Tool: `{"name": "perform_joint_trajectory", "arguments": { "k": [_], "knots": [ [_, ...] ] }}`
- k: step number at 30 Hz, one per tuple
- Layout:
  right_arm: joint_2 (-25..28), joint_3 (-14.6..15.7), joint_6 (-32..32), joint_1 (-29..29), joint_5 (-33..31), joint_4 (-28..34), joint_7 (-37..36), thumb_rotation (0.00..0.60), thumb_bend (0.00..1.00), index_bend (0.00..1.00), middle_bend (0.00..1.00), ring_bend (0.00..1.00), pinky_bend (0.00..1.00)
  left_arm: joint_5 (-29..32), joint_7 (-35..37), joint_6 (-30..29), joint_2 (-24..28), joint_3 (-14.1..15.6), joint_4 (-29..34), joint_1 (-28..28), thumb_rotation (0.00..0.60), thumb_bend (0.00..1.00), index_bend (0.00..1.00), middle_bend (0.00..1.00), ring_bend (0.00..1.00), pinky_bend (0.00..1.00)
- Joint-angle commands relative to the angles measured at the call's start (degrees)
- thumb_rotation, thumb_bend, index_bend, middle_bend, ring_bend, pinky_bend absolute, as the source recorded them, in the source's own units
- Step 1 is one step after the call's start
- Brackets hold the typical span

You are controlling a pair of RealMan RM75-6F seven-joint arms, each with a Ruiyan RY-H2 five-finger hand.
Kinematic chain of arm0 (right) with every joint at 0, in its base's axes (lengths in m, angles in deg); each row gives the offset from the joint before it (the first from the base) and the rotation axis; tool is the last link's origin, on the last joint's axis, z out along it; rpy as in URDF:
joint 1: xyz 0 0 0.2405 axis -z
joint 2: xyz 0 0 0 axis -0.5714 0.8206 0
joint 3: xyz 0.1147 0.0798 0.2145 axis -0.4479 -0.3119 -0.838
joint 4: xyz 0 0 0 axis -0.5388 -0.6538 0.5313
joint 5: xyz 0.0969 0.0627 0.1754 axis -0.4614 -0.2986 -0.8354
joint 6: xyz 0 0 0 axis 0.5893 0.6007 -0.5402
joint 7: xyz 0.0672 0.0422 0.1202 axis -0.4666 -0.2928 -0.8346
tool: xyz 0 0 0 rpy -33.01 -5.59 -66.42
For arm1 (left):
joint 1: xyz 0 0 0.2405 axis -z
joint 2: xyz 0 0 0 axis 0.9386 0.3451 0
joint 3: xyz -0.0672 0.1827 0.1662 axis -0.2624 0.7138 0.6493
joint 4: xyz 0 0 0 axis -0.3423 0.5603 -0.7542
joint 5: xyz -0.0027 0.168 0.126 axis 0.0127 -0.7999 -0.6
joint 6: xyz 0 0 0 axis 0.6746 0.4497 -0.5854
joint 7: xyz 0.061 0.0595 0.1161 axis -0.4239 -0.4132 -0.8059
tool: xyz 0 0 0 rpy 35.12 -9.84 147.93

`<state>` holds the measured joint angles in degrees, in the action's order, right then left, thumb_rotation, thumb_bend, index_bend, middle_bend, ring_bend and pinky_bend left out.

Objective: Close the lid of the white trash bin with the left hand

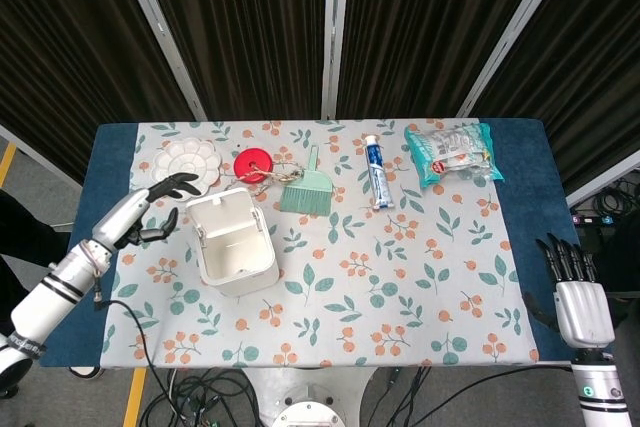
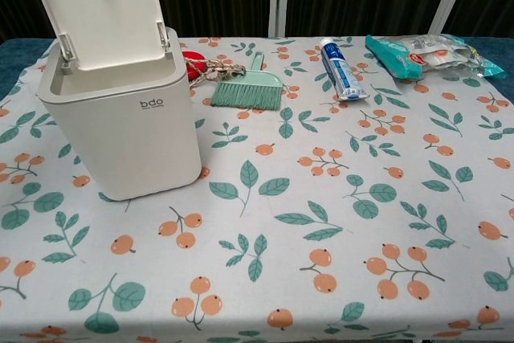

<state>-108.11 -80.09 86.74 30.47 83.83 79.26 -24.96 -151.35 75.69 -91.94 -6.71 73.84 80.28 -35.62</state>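
The white trash bin stands on the left part of the table. Its lid is swung up and stands upright at the bin's back edge. My left hand shows only in the head view. It hovers over the table just left of the bin's lid, fingers spread, holding nothing and not touching the bin. My right hand hangs off the table's right front corner, fingers straight and apart, empty.
Behind the bin lie a white flower-shaped palette, a red disc with a cord and a green hand brush. A toothpaste tube and a teal packet lie at the back right.
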Motion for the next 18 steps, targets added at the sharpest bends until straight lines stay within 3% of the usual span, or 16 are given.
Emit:
{"name": "perform_joint_trajectory", "arguments": {
  "k": [1,8,18],
  "knots": [
    [-0.03,0.01,-0.07,0.03,-0.09,-0.15,-0.13,0.600,0.24,0.00,0.00,0.00,0.00,0.52,0.65,2.19,0.88,-0.08,0.22,1.88,0.328,0.60,0.16,0.26,0.18,0.27],
    [-0.28,0.02,-0.31,-0.03,-0.18,-0.67,-0.57,0.600,0.24,0.00,0.00,0.00,0.00,0.05,0.77,5.20,2.08,0.36,1.94,4.44,0.312,0.60,0.17,0.28,0.22,0.28],
    [-0.51,-0.04,-0.51,0.03,-0.53,-1.41,-1.17,0.600,0.25,0.00,0.00,0.00,0.00,-3.11,3.00,4.75,3.53,1.67,4.94,5.85,0.312,0.60,0.18,0.32,0.28,0.29]
  ]
}}
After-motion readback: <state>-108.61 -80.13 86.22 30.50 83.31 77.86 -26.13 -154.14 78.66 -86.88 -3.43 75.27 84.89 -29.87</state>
